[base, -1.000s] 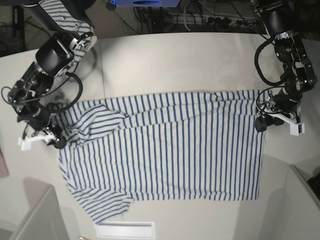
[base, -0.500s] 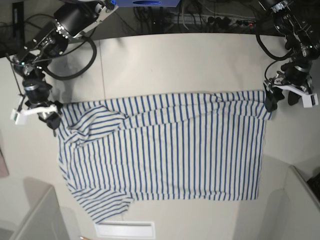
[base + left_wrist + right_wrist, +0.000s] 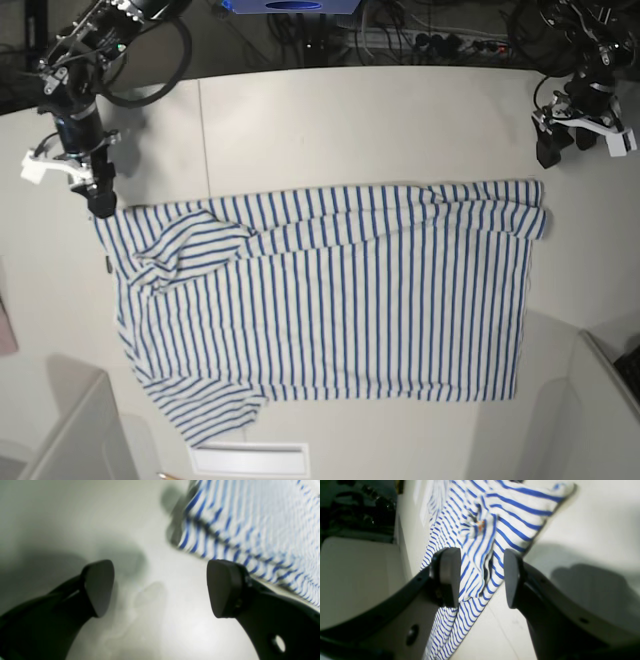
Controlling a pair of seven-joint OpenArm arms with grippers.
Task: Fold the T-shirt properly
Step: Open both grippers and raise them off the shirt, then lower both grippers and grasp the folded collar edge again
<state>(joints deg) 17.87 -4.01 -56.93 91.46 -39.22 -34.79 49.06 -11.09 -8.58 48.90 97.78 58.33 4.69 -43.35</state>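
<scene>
Striped T-shirt (image 3: pixel 330 300) flat; orange fleck only wrist-visible; both jaws apart, empty.

Even overhead light, wrist views soft.
Base view sharp at centre, bent at edges. Glare seen on table (image 3: pixel 195 630) w/ dark shadows; T-shirt (image 3: pixel 262 517) blurred, fingers (image 3: pixel 447 575) out of focus.

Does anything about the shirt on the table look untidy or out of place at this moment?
Yes. The shirt lies mostly flat on the table, but one sleeve near the right pincer is folded over onto the body in a bump, and the top edge near the left pincer is wrinkled. No damage shows.
</scene>
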